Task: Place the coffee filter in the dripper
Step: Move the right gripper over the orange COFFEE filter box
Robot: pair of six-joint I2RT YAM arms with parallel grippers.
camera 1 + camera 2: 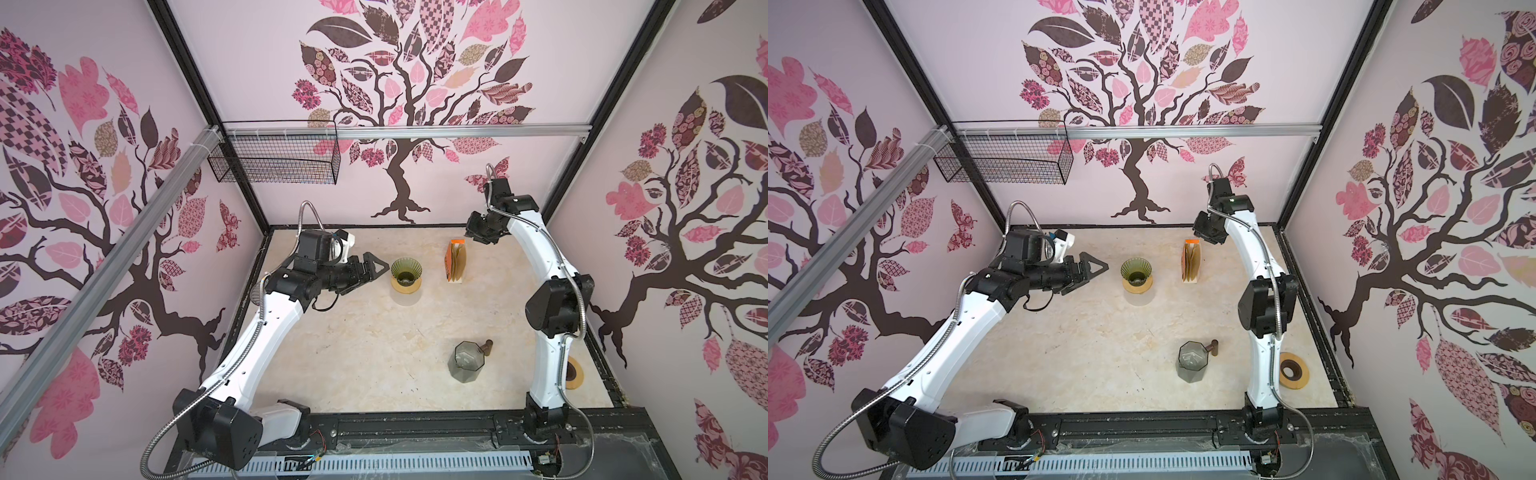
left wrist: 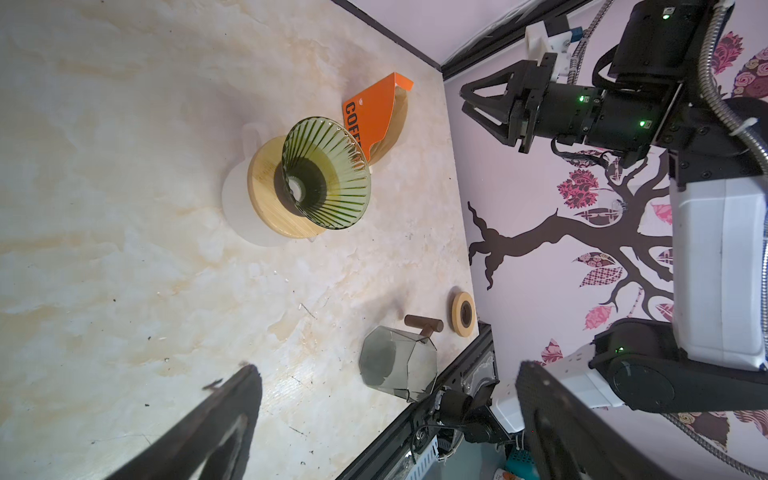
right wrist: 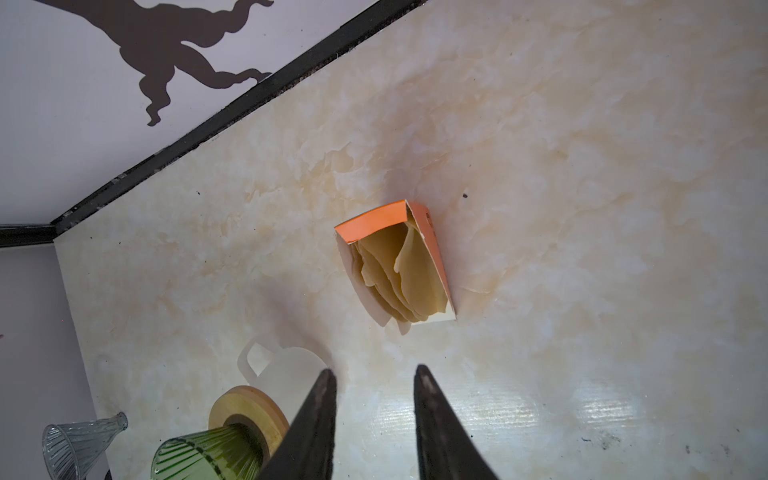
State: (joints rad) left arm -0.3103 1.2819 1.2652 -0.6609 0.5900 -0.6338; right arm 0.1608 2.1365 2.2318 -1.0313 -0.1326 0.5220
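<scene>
Right gripper [image 3: 374,369] part-open, empty, near filter box [image 3: 372,219]: may pinch several coffee filters [image 3: 415,274]. Left gripper [image 1: 383,270] wide, empty, beside dripper [image 1: 406,269].

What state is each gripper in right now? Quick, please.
Left gripper: wide open, holding nothing.
Right gripper: partly open, holding nothing.

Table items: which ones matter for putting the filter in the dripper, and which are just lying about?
Needed: green ribbed glass dripper on its wooden collar; orange box of brown paper filters.
Lying about: grey octagonal glass jug; round wooden ring.
</scene>
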